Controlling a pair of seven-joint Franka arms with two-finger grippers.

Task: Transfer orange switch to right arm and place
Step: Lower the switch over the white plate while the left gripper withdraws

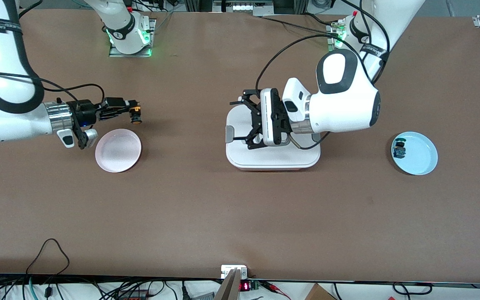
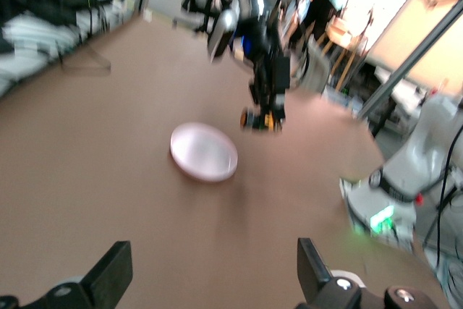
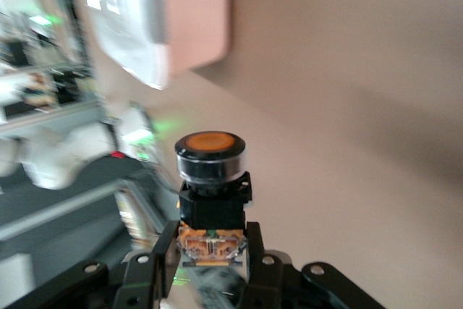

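Note:
The orange switch (image 1: 136, 115) has a black body and a round orange cap. My right gripper (image 1: 131, 109) is shut on it and holds it in the air over the table, close beside the pink plate (image 1: 118, 150). In the right wrist view the switch (image 3: 211, 175) stands between the fingers of the right gripper (image 3: 213, 251), gripped by its coppery contact end. My left gripper (image 1: 233, 121) is open and empty over the white tray (image 1: 273, 157). The left wrist view shows the left gripper's (image 2: 210, 280) fingers wide apart, with the switch (image 2: 262, 119) and the plate (image 2: 204, 152) farther off.
A light blue plate (image 1: 421, 160) lies toward the left arm's end of the table with a small blue-and-green switch (image 1: 399, 148) on it. The white tray also shows in the right wrist view (image 3: 181, 19). Cables run along the table edge nearest the front camera.

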